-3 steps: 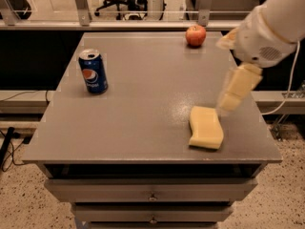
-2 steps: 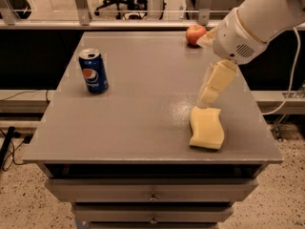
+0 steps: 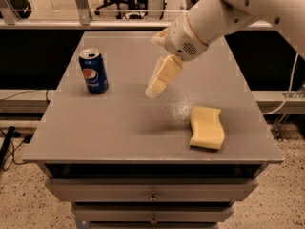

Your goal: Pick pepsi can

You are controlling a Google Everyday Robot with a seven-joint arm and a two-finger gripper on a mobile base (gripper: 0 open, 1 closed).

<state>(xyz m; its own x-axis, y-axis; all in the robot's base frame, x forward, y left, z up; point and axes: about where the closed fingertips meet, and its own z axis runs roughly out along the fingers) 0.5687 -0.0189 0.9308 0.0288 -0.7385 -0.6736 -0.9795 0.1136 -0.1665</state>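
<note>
Approach step, I judged: the gripper (image 3: 152,89) hovered right of the pepsi can (image 3: 94,71), fully open; next it needed to reach leftward.

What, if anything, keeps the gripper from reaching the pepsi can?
Likely nothing, so yes: the gripper hangs over the table, a little apart from the upright pepsi can, with nothing standing between them. The sponge lies on the gripper's other side.
</note>
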